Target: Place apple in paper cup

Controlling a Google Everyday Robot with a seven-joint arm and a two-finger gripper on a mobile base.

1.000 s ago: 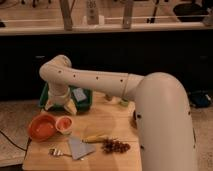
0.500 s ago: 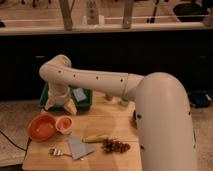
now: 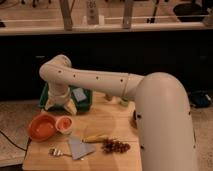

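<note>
The paper cup (image 3: 64, 125) stands on the wooden table (image 3: 105, 120) at the left, right beside the orange bowl. Its mouth is filled with a round orange-red shape, the apple (image 3: 64, 122), which sits in the cup. My gripper (image 3: 61, 106) hangs just above and slightly behind the cup, pointing down. Its two pale fingers (image 3: 71, 106) are spread apart with nothing between them. The white arm reaches to it from the right.
A wide orange bowl (image 3: 42, 128) touches the cup's left side. A green bin (image 3: 80, 96) lies behind the gripper. A banana (image 3: 95, 137), dark grapes (image 3: 116, 146), a grey cloth (image 3: 79, 148) and a small white item (image 3: 55, 151) lie near the front.
</note>
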